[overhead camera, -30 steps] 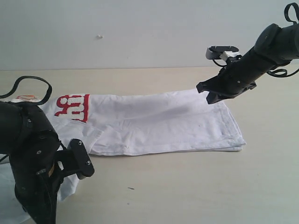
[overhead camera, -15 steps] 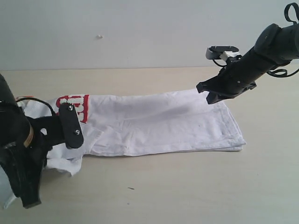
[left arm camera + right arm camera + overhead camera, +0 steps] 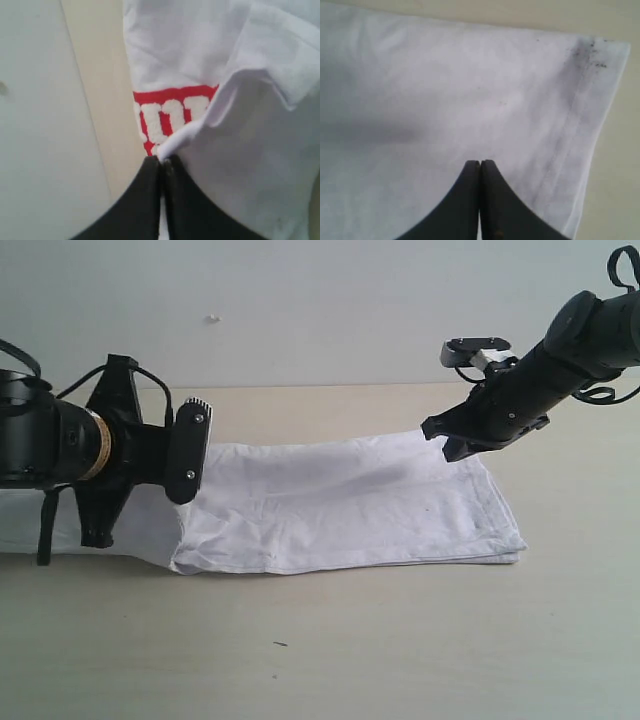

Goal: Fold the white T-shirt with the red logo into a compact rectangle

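Fingers [image 3: 142,200] pinched together on fold of white T-shirt [image 3: 190,45]; red logo [image 3: 170,110] just beyond.

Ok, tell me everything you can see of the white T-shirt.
The white T-shirt is soft, cotton-looking cloth, lying on the tan table as a long folded strip with stitched hems and dark specks near one corner. Its red logo, fuzzy white letters on red, shows only in the left wrist view. The left pincer is shut on a fold at one end; the right pincer is shut at the other end.
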Available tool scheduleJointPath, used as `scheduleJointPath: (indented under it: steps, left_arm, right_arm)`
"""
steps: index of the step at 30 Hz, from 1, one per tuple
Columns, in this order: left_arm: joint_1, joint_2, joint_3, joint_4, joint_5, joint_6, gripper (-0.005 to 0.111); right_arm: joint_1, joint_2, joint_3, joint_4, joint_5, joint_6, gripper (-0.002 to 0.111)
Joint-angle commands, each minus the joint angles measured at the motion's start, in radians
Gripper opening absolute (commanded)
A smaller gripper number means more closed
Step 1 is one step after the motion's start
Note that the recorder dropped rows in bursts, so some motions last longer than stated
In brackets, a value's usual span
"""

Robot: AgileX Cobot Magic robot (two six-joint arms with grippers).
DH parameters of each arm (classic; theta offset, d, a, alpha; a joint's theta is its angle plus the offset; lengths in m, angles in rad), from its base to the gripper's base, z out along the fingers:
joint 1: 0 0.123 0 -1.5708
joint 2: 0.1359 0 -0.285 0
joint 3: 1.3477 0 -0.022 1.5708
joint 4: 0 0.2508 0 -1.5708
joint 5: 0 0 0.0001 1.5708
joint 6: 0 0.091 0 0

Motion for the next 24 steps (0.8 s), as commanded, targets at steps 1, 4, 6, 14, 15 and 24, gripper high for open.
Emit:
scheduleJointPath:
  steps: [1,4,6,14,15,24]
  left_arm:
    - [0.032,0.067,-0.043,0.012,-0.162,-0.018,0.0]
    - [0.063,0.135,-0.101,0.012,-0.189,-0.043,0.01]
    - [0.075,0.163,-0.118,0.012,-0.187,-0.065,0.021]
    - [0.077,0.197,-0.124,0.012,-0.118,-0.121,0.054]
    - [0.077,0.193,-0.124,0.012,-0.117,-0.136,0.054]
    - [0.075,0.105,-0.124,-0.21,-0.09,-0.46,0.005]
  right_arm:
    - [0.001,-0.002,-0.003,-0.005,-0.02,-0.018,0.0]
    - [0.001,-0.002,-0.003,-0.005,-0.022,-0.018,0.0]
    - [0.001,-0.002,-0.003,-0.005,-0.022,-0.018,0.0]
    - [0.001,-0.002,-0.003,-0.005,-0.022,-0.018,0.0]
    - [0.001,-0.002,-0.003,-0.005,-0.022,-0.018,0.0]
    - [0.001,-0.002,-0.003,-0.005,-0.018,-0.018,0.0]
